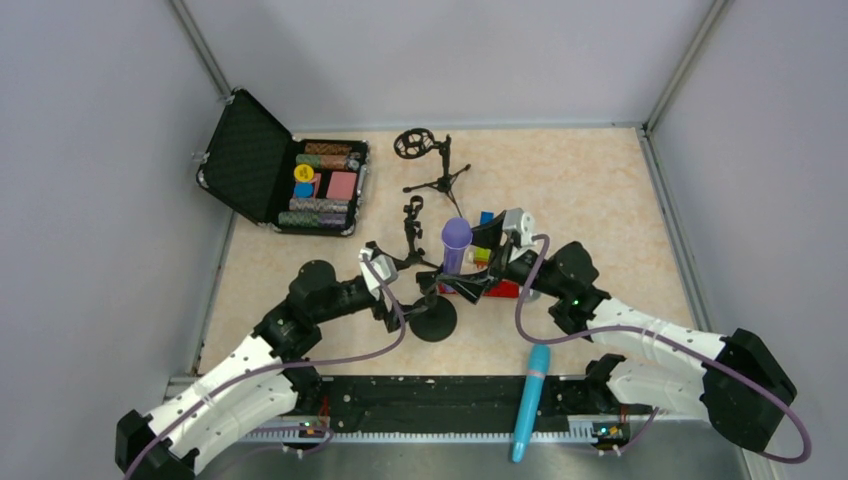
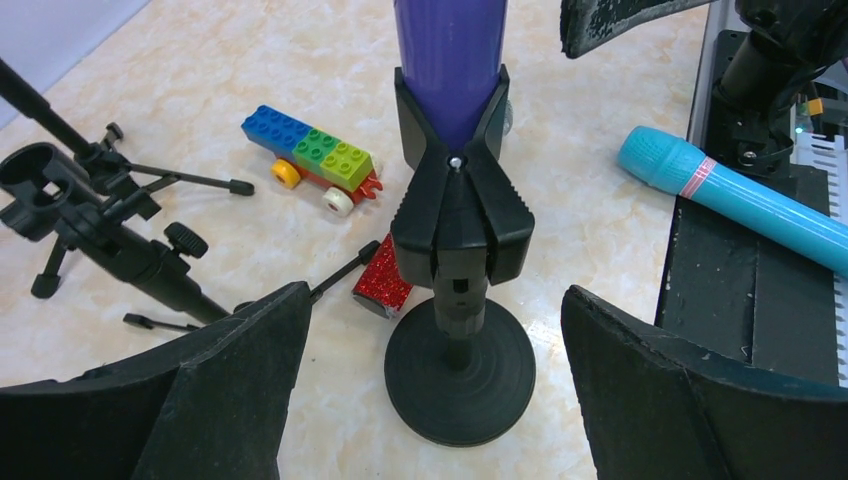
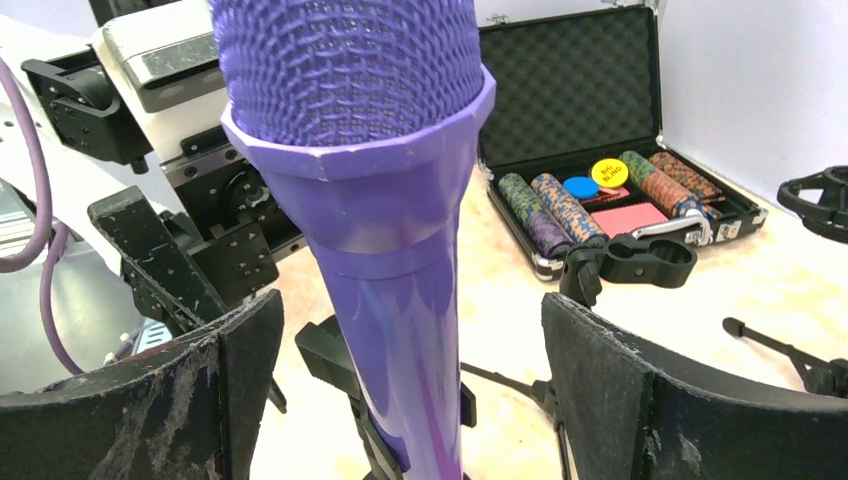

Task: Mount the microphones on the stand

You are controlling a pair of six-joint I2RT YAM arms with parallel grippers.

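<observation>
Wide open, the left gripper (image 2: 435,300) sits around the black stand (image 2: 460,372) and does not touch it. The right gripper (image 3: 410,310) is open too, around the purple microphone (image 3: 350,130), which stands up in the stand's clip (image 2: 460,195).

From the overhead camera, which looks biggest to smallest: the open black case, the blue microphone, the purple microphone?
1. Open black case, largest.
2. Blue microphone, lying flat.
3. Purple microphone, smallest-looking, but it stands upright toward the camera, so foreshortened; true length unsure.
</observation>
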